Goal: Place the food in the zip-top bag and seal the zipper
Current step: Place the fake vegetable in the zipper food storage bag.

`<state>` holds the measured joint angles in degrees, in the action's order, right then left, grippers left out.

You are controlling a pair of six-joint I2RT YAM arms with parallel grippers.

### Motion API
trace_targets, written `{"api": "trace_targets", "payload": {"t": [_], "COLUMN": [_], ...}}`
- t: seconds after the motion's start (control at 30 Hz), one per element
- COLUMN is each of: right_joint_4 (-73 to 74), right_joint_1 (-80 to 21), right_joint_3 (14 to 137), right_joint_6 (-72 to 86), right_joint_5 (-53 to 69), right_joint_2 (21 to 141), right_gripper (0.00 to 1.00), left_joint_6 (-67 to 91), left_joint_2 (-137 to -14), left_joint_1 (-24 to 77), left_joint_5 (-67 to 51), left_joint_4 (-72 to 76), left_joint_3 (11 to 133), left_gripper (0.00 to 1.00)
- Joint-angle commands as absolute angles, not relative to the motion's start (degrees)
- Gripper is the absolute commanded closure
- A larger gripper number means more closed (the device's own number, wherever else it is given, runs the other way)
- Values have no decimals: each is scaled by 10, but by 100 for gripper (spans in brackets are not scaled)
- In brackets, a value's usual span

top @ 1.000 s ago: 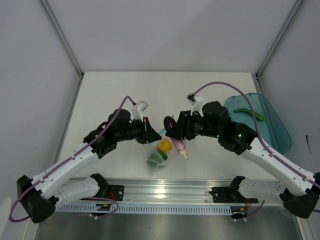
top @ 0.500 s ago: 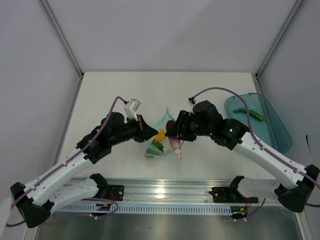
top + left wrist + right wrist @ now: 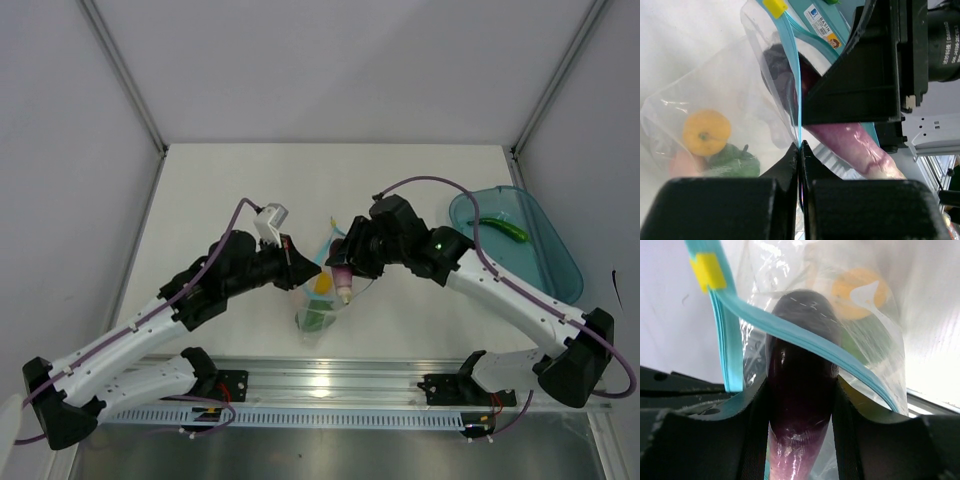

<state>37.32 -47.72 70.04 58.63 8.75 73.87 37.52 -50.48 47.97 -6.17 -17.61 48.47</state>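
The left gripper (image 3: 800,147) is clenched on the thin light blue-teal zipper strip (image 3: 792,75) of the crinkly clear plastic bag (image 3: 715,85). The right gripper (image 3: 800,405) grasps the dark purple toy eggplant (image 3: 801,335), whose dark end sits inside the bag's mouth. The round yellow toy pepper (image 3: 706,132) and the green toy pepper (image 3: 732,162) lie at the bag's bottom.

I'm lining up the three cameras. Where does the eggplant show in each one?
Top external: eggplant at centre, held by the right gripper.
Left wrist: eggplant right of centre, slanting down.
Right wrist: eggplant fills lower centre.
Shared landmark: the yellow pepper.
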Motion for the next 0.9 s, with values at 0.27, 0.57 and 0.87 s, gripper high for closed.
{"api": "trace_targets", "payload": {"t": [0.27,0.57,0.87], "right_joint_4": [397,384,453], "right_joint_1": [-503,-501,-501], "right_joint_3": [730,747,839], "right_joint_6": [577,517,382], "right_joint_5": [-45,12,44], "right_joint_2": [788,829,871], "right_gripper": [94,89,72], "left_joint_6": [389,388,389], "left_joint_2": [-496,-504,-514], "left_joint_1": [491,491,491], "left_joint_5": [-77,-91,-108], "left_joint_4": [-128,-129,-129], "left_joint_3": [481,486,482], "left_gripper": [99,99,99]}}
